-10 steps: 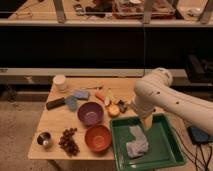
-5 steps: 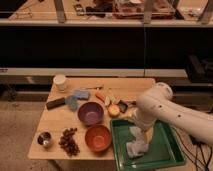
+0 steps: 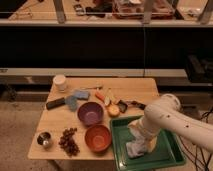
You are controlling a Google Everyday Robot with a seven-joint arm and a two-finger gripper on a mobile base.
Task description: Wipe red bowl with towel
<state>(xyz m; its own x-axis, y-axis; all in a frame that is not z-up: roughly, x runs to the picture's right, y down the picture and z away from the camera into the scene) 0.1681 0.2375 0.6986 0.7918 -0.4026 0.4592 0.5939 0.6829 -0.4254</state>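
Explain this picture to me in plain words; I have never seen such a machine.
The white curved thing on the right is a robot's arm. It ends in a two-finger gripper, which is open and reaches down to a pale towel lying in the green tray. As far as I can see, it holds nothing yet. There is a single camera, looking down on the wooden table. On the table are a red bowl, a purple bowl, a small steel cup, dark grapes and blue pads.

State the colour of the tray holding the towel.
The tray is green, camera view; the gripper is at the towel.
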